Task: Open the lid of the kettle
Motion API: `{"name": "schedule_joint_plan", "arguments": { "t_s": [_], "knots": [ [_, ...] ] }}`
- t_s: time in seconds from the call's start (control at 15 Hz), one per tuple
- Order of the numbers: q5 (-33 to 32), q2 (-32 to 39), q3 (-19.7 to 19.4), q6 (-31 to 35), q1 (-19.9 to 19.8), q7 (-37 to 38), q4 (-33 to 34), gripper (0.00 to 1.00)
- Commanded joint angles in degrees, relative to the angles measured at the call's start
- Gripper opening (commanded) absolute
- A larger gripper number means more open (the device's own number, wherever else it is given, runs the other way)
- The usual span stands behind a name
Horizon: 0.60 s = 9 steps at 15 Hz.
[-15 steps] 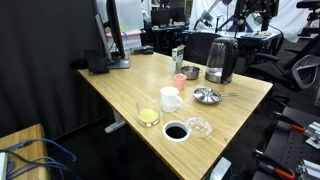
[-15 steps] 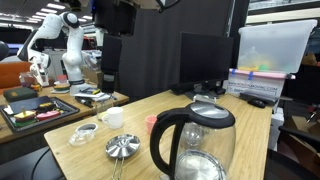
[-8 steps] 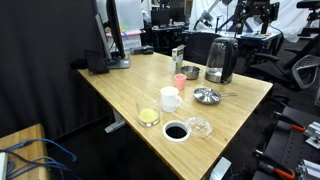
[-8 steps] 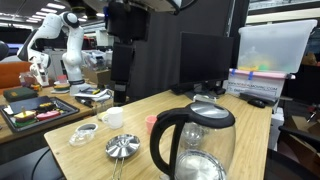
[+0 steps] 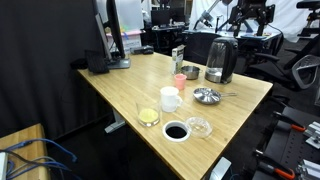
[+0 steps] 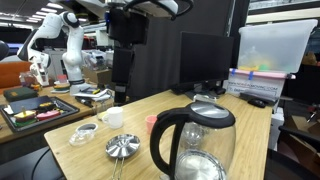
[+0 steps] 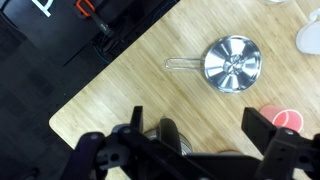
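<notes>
The kettle [image 5: 220, 60] stands at the far side of the wooden table [image 5: 120, 85], tall and dark with a steel lower part. It fills the foreground in an exterior view [image 6: 195, 145], its black handle to the left. Its dark round lid [image 5: 221, 38] is down and shows from close up [image 6: 207, 114]. My gripper [image 5: 247, 20] hangs high above the kettle, apart from it. In the wrist view the gripper [image 7: 200, 130] is open and empty, its two dark fingers spread wide. Part of the kettle's handle [image 7: 172, 138] shows below between them.
On the table are a shiny steel dish with a handle [image 5: 206, 96] [image 7: 232, 63], a pink cup [image 5: 180, 80] [image 7: 285, 118], a white mug [image 5: 170, 98], a glass with yellow contents [image 5: 148, 115] and a black round disc [image 5: 175, 131]. A monitor [image 5: 115, 35] stands at the back.
The arm's dark gripper body has come further into the top of the exterior view and moved slightly right. The kettle and the table items have not moved.
</notes>
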Motion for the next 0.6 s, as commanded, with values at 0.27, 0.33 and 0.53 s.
{"name": "schedule_joint_plan", "arguments": {
  "t_s": [0.27, 0.33, 0.53],
  "knots": [
    [-5.9, 4.3, 0.9, 7.5, -1.5, 5.4, 0.8, 0.74],
    [-6.1, 4.8, 0.6, 8.1, -1.7, 5.4, 0.8, 0.68],
    [-5.9, 6.1, 0.1, 8.9, -1.8, 5.4, 1.0, 0.45]
  ]
}}
